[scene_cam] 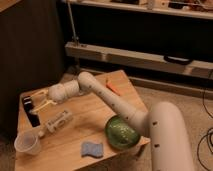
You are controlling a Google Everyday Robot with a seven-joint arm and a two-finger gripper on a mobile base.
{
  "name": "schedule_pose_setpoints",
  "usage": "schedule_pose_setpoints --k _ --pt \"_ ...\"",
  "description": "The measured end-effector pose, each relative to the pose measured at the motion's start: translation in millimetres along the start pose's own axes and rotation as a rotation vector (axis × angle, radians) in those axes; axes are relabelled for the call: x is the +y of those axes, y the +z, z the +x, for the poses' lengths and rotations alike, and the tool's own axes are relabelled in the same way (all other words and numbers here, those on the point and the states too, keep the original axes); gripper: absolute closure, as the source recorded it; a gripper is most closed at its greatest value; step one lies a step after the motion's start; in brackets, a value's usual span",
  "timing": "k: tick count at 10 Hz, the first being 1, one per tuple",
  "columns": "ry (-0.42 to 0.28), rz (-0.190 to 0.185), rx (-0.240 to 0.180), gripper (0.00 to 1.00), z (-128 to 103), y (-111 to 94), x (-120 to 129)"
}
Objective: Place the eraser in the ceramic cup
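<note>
My gripper (33, 102) is over the left side of the wooden table (95, 112), with its pale fingers pointing left. It is shut on the eraser (28, 104), a small black block held well above the tabletop. A dark patch lies under it; I cannot tell whether that is shadow or part of the eraser. The ceramic cup (27, 143), pale and tapered, stands upright at the front left corner, below and in front of the gripper, apart from it.
A whitish box (58, 121) lies between the gripper and the cup's right side. A blue sponge (92, 149) lies at the front edge. A green patterned bowl (121, 132) sits front right. An orange object (112, 86) lies at the back. My arm crosses the table's middle.
</note>
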Motion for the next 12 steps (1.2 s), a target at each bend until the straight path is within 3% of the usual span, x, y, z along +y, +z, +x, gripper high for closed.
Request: schedule_pose_setpoints --k 5,9,10,12 --pt "-0.074 -0.053 0.105 1.0 -10.9 46.7 30.3" --pt "-0.068 -0.098 0.124 0.99 0.0 70.0 28.7" --pt "-0.057 -0.108 0.125 0.95 7.5 74.8 27.1" --pt "-0.036 -0.132 0.125 0.74 22.0 80.3 23.2"
